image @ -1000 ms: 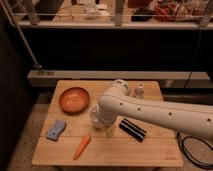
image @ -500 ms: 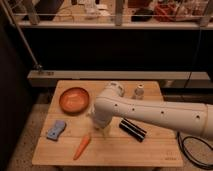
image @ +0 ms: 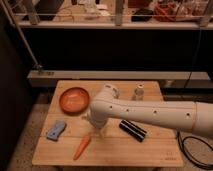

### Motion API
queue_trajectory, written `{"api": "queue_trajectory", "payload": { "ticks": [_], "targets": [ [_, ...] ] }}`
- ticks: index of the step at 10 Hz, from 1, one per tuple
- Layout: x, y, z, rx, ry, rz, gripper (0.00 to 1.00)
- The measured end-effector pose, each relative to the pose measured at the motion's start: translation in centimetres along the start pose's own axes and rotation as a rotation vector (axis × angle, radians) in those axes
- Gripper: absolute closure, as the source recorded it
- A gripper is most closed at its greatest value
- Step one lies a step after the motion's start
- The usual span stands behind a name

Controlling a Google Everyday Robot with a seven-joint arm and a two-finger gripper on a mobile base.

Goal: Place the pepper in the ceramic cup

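On the wooden desk, near its front edge and left of centre, the pepper lies flat and aslant, thick end toward the pincer, point toward the near edge. The pincer hangs at the end of the white arm, which reaches in from the right, and sits just beside the pepper's thick end. Its fingers appear spread with nothing between them, though the view there is dim. An orange bowl stands behind to the left. A blue object lies at the left edge, a black oblong to the right of the pincer, and a pale shaker at the rear.
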Motion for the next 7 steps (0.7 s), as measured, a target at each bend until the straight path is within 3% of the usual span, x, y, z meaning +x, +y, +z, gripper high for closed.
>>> {"api": "queue_trajectory", "payload": {
  "ticks": [7],
  "targets": [
    [-0.7, 0.7, 5.7, -0.051, -0.059, -0.075, 0.2]
  ]
}}
